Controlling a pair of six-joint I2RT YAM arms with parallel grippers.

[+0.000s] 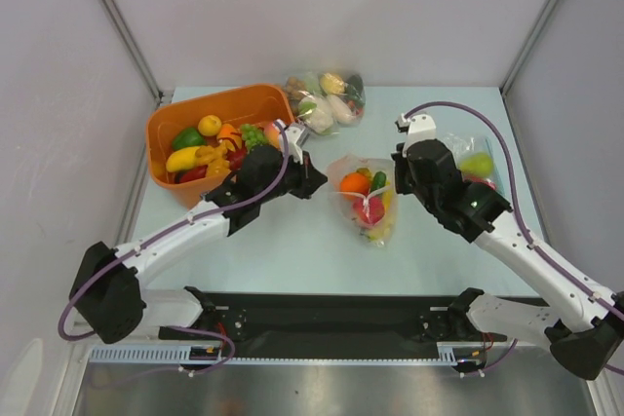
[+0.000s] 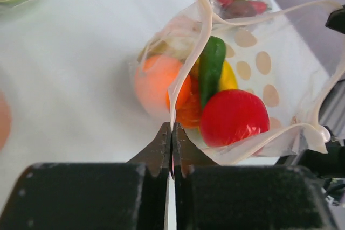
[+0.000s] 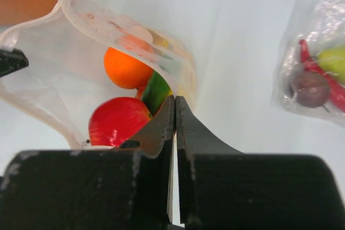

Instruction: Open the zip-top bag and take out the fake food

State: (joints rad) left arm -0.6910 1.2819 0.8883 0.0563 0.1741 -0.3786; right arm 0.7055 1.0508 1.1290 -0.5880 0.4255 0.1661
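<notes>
**Surface.** The counter [image 1: 292, 250] is a flat, pale blue-green sheet. A black base plate [image 1: 341, 317] runs along its near edge and carries both arm bases. Plain grey wall panels [image 1: 322, 7] joined by metal struts enclose the back and both sides.

**Task item.** The zip-top bag [image 1: 368, 204] lies at mid-counter between the two arms, with its mouth spread open. The fake food [image 2: 234, 117] is inside it: a red piece, an orange piece, a green piece and a yellow piece, packed against each other.

**Left fingers** [image 2: 159, 146]. Pressed together, clamped on one lip of the bag's clear film, on the side toward the orange bin.

**Right fingers** [image 3: 161, 127]. Pressed together, clamped on the opposite lip of the bag.

**Other items.**
- The orange bin [image 1: 210, 104] stands at the far left of the counter and holds loose toy fruit and vegetables.
- A second filled bag [image 1: 327, 99] lies at the far edge, just beside the bin.
- A third filled bag [image 1: 476, 161] lies at the right, partly behind the right arm.
</notes>
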